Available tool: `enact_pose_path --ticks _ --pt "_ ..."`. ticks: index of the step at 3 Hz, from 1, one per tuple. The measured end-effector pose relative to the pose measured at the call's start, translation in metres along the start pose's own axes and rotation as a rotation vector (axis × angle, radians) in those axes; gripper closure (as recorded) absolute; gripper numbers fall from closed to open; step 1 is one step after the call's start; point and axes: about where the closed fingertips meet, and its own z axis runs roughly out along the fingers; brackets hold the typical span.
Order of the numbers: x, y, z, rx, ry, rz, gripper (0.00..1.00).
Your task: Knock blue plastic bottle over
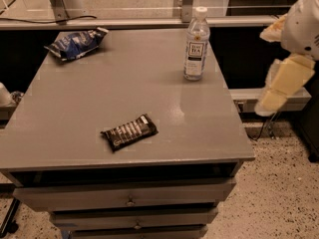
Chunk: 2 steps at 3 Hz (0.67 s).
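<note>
The blue plastic bottle (pixel 196 44) stands upright near the far right corner of the grey table (pixel 75 133). It is clear and slim, with a white cap and a white label with dark text. My gripper (pixel 271 96), cream and white, hangs off the table's right side, pointing down and to the left. It is well to the right of the bottle and a little nearer the camera, and does not touch it. It holds nothing that I can see.
A dark snack bar (pixel 129 132) lies near the table's front middle. A blue-and-white foil snack bag (pixel 76 43) lies at the far left corner. Drawers (pixel 129 198) sit below the table top. A ledge and glass railing run behind the table.
</note>
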Motion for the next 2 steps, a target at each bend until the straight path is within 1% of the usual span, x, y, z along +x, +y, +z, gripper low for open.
enact_pose_path --ticks 1,2 --pt "-0.036 -0.037 0.021 -0.006 -0.173 0.012 0.00" --pt "-0.074 -0.071 0.049 -0.033 -0.370 0.025 0.00"
